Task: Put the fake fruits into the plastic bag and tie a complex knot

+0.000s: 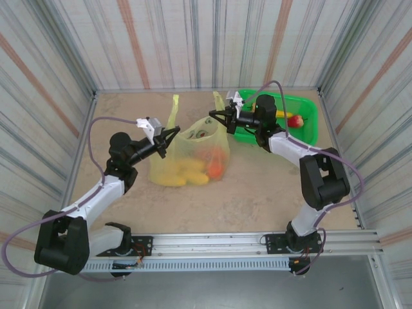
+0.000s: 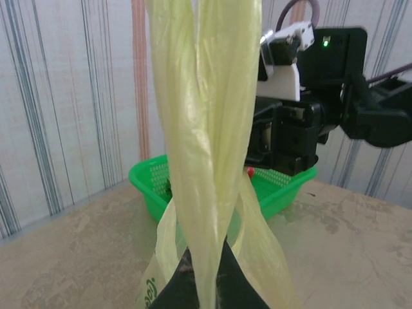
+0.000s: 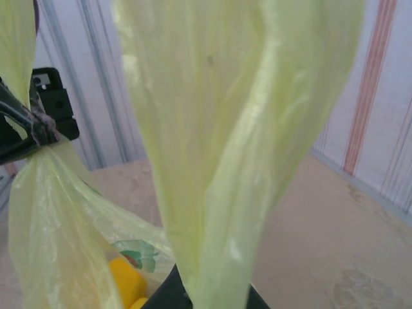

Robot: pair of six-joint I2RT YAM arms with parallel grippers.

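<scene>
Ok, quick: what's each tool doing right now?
Left tool: closed on the left handle of the plastic bag.
Right tool: closed on the bag's right handle.

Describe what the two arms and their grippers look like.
The left arm and right arm alternate white links with bulky black joints. The left gripper and right gripper are black, each with a white block behind it. Lilac cables loop along both.
</scene>
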